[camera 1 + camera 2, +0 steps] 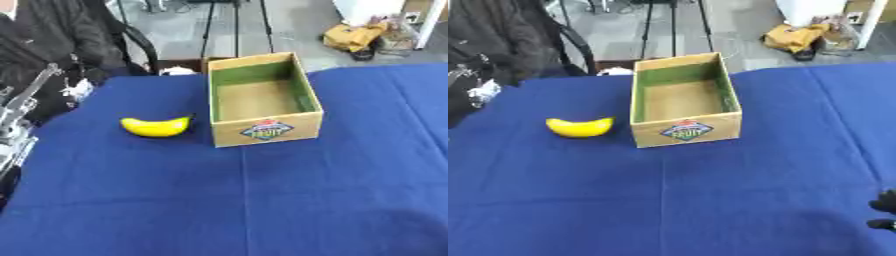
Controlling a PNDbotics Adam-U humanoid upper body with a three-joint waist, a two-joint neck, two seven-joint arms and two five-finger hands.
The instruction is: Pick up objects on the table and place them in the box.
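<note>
Silver left arm: metal parts [16, 115] at the far left edge; hand not seen.
Banana [157, 126]: on the blue counter [262, 200], just left of the box, apart from it.
Box [262, 100]: open, empty.
Right hand [884, 210]: dark fingertips at the lower right edge, well right of the box; pose cannot be told.

Blue-clothed table [262, 210] bears banana [157, 126] and (seemingly empty) box [262, 100].

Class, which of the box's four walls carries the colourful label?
The near wall of the box, facing the robot: it alone bears the label.
</note>
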